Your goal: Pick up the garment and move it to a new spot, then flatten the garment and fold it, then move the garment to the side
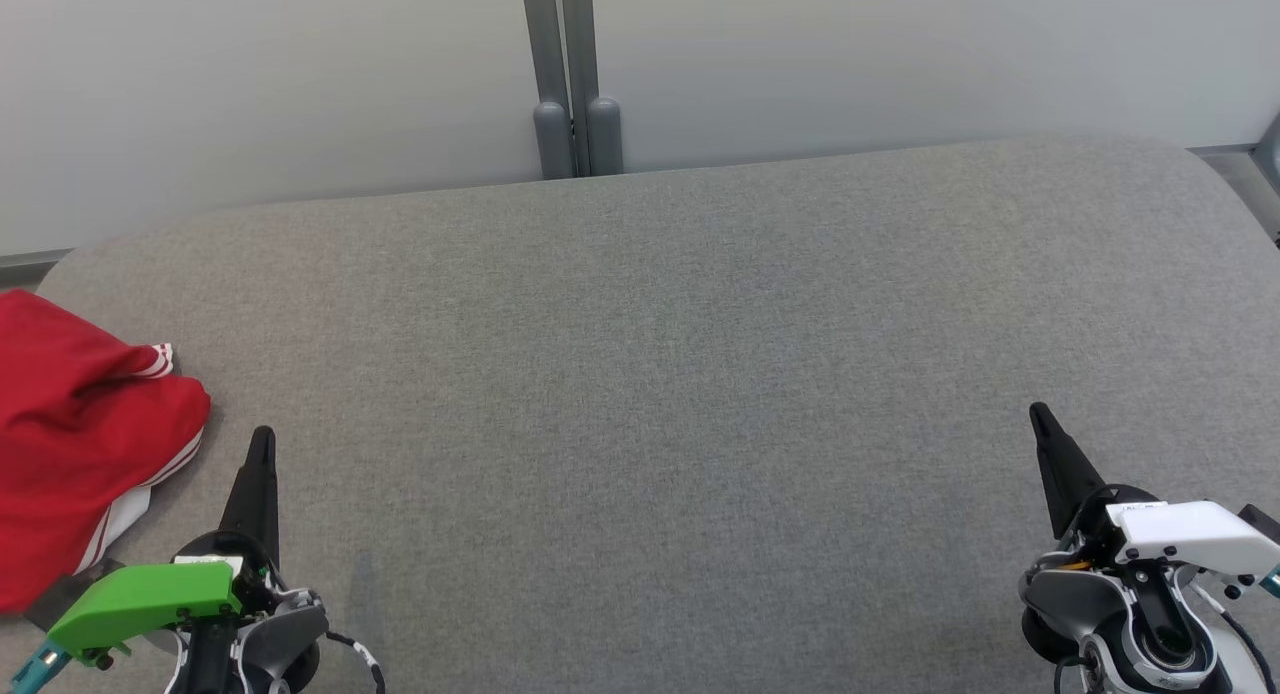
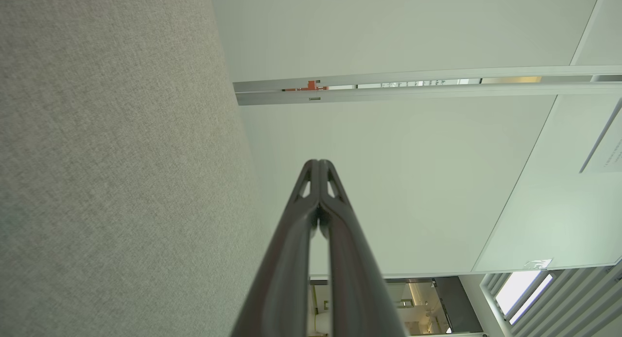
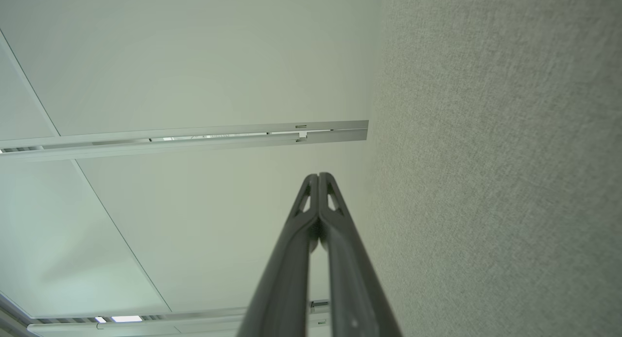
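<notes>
**Red Garment Sits at the Left, Both Grippers Shut**

The garment (image 1: 80,444) is red with thin white stripes. It lies in a soft, bunched heap on the far left side of the big grey table (image 1: 640,354). Part of it runs off the left edge of the head view, and a bit of white cloth peeks out from under the red near its lower edge.

The left gripper (image 1: 262,439) is at the lower left, just beside the garment but not touching it. It points up the picture and wears a green cover (image 1: 140,599) near its wrist. Its two dark fingers (image 2: 291,259) are pressed tight together in the left wrist view, with nothing between them.

The right gripper (image 1: 1040,416) is at the lower right, well apart from the garment, with a white cover (image 1: 1190,534) near its wrist. Its fingers (image 3: 291,269) are pressed together too, and they hold nothing.

The middle of the table is bare grey cloth. Behind the table stands a pale wall (image 1: 300,74), and a grey post (image 1: 572,74) runs up it near the middle.
</notes>
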